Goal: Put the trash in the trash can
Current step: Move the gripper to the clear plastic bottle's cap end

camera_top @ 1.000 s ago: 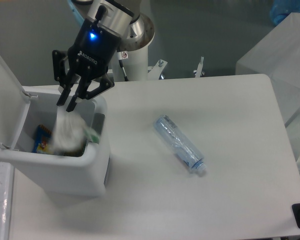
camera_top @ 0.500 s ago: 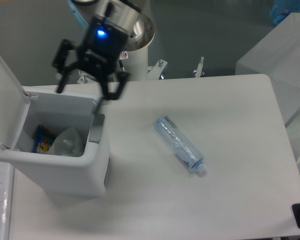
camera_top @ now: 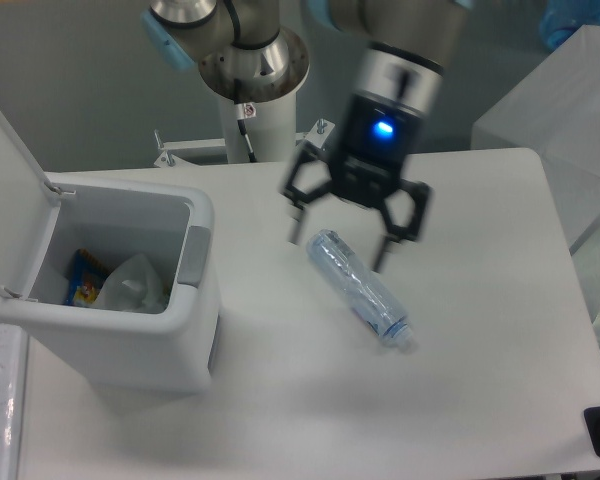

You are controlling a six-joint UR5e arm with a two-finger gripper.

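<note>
Black gripper (camera_top: pixel 343 240), blue light; silver arm (camera_top: pixel 245 45), light-blue caps

white trash can (camera_top: pixel 130 345) with grey panel (camera_top: pixel 193 257) at its 3 o'clock rim; inside, white tissue (camera_top: pixel 132 285) and a blue-and-yellow wrapper (camera_top: pixel 82 278). clear bluish bottle (camera_top: pixel 360 287) on white counter (camera_top: pixel 460 350). black gripper (camera_top: pixel 340 240), blue light (camera_top: pixel 383 128) glowing.

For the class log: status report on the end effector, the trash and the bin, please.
End effector open, above the bottle, not gripping. Tissue in the trash can, lid up. Bottle lying on the table, nothing in the way.
</note>
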